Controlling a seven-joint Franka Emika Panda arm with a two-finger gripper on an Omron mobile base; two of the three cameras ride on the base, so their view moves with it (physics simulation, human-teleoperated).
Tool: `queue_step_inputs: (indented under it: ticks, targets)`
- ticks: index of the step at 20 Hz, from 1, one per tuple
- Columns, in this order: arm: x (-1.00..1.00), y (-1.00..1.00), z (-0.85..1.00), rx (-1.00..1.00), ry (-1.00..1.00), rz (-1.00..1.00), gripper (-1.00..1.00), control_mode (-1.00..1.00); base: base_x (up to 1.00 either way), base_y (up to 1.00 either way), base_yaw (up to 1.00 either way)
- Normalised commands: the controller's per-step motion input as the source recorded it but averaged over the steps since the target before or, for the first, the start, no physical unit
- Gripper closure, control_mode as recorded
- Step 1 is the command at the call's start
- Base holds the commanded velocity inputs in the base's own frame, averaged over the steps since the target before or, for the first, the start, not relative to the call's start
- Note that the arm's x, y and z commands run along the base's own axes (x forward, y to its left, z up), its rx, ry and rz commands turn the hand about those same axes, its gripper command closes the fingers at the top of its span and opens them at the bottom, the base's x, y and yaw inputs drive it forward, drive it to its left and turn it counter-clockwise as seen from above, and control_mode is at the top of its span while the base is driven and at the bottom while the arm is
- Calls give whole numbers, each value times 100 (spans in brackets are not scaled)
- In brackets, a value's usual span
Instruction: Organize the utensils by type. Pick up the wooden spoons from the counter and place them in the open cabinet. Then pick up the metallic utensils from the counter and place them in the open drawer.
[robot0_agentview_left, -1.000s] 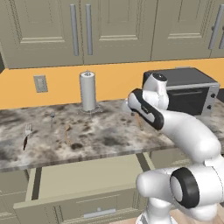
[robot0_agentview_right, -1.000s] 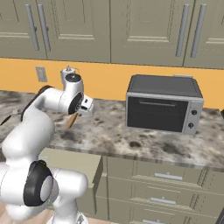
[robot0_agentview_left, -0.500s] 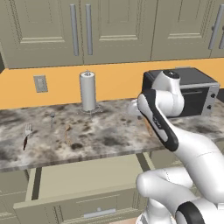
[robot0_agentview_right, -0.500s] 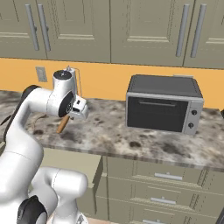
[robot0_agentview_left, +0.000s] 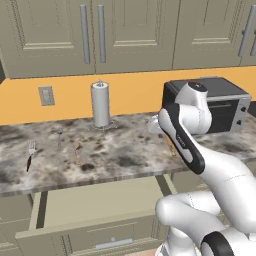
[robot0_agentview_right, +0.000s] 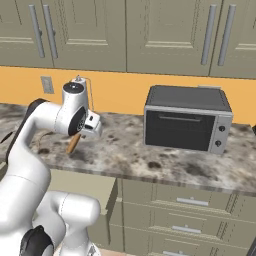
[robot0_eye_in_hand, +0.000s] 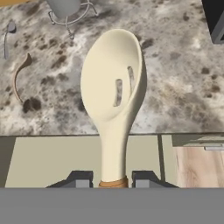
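Mottled stone counter (robot0_agentview_left: 125, 155) runs under closed wall cabinets. Nearest, the drawer (robot0_agentview_left: 100, 205) stands pulled open. Above it the gripper (robot0_eye_in_hand: 113, 180) clamps the cream-bowled wooden spoon (robot0_eye_in_hand: 114, 94). Beyond: brown spoon (robot0_eye_in_hand: 18, 78) at ten o'clock, paper-towel holder (robot0_agentview_left: 101, 105) at eleven, toaster oven (robot0_agentview_right: 186, 119) at one.

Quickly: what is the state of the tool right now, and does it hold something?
Tool: closed on the wooden spoon with the cream bowl, lifted above the counter.
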Motion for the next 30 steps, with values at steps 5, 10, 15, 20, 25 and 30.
queue_step_inputs:
  ticks: [5, 10, 15, 20, 25, 30]
  targets:
    - [0, 0, -2, 0, 0, 0, 100, 100, -10, 0, 0]
    - [0, 0, 0, 0, 0, 0, 100, 100, -56, 0, 0]
    - [0, 0, 0, 0, 0, 0, 100, 100, -38, 12, 0]
    - [0, 0, 0, 0, 0, 0, 100, 100, -2, 70, 9]
    - [0, 0, 0, 0, 0, 0, 100, 100, -5, 78, 30]
    - [0, 0, 0, 0, 0, 0, 100, 100, -26, 66, 30]
